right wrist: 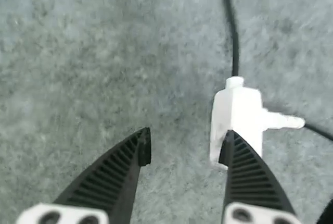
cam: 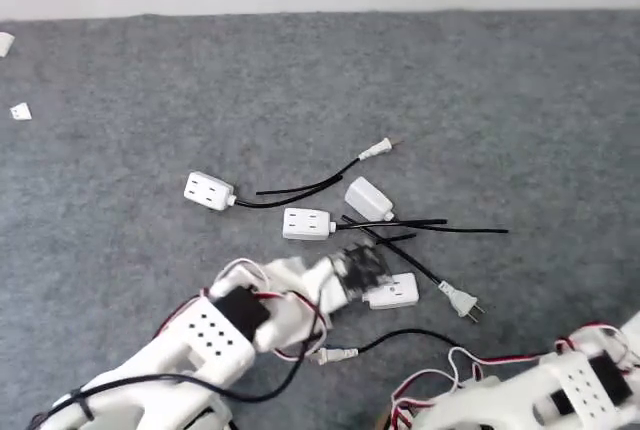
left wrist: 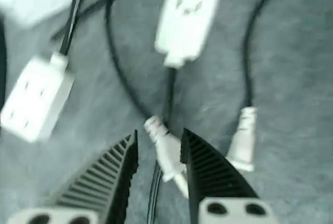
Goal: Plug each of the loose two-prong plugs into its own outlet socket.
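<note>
Straddled a plug with left gripper, fingers narrowly parted, at five o'clock of the middle socket. Held right gripper wide, empty. Looked liable to pinch the cord too, dragging sockets askew.

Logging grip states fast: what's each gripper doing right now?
Left gripper: open, straddling a white two-prong plug, not yet clamped.
Right gripper: open, holding nothing.

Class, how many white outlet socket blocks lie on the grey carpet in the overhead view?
4 socket blocks: far-left block, middle block, tilted block right of it, and near block beside the left tool. The left arm could hide others.
</note>
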Action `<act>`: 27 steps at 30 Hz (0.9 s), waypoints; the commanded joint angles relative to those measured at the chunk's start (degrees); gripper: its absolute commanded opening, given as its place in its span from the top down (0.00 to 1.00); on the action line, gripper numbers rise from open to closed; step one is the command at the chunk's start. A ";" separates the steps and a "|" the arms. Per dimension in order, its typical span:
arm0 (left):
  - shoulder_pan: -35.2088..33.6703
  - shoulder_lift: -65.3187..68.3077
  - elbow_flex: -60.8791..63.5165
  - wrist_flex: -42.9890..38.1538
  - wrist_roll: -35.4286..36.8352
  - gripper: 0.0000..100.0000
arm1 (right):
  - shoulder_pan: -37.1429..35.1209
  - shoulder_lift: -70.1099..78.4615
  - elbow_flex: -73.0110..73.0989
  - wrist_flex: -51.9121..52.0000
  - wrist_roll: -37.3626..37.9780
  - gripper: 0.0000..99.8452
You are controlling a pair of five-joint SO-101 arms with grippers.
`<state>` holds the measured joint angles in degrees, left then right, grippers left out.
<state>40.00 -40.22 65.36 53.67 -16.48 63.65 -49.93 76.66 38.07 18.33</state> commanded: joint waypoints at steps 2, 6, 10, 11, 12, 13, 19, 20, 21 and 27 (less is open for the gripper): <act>5.98 0.18 -5.93 -1.41 -2.55 0.87 | 0.04 1.54 1.67 -5.67 0.62 0.80; 8.44 0.26 -6.29 -5.98 -2.46 0.87 | 0.48 1.71 3.34 -8.31 0.62 0.80; 11.34 1.85 -6.37 -8.79 -2.46 0.87 | 0.75 1.71 3.60 -8.92 0.62 0.80; 11.52 3.52 -7.16 -9.49 -2.46 0.87 | 1.27 1.71 3.52 -9.01 0.62 0.80; 11.52 5.71 -8.40 -9.93 -2.46 0.87 | 1.71 1.71 3.34 -9.01 0.62 0.80; 11.52 8.53 -9.89 -9.93 -2.46 0.87 | 2.07 1.63 3.16 -9.01 0.62 0.80; 11.78 27.25 -23.16 -7.74 -5.54 0.85 | 2.59 1.71 3.25 -10.15 0.62 0.80; 11.78 30.07 -25.01 -6.95 -6.86 0.83 | 2.59 1.71 3.52 -10.95 0.62 0.80; 11.78 32.70 -26.77 -6.51 -7.82 0.83 | 2.68 1.71 3.60 -11.38 0.62 0.80; 10.55 43.96 -33.54 -6.42 -7.91 0.82 | 2.68 1.71 3.52 -11.74 0.62 0.80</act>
<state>51.60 -1.27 37.49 46.81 -23.78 65.58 -48.44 80.79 27.69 18.33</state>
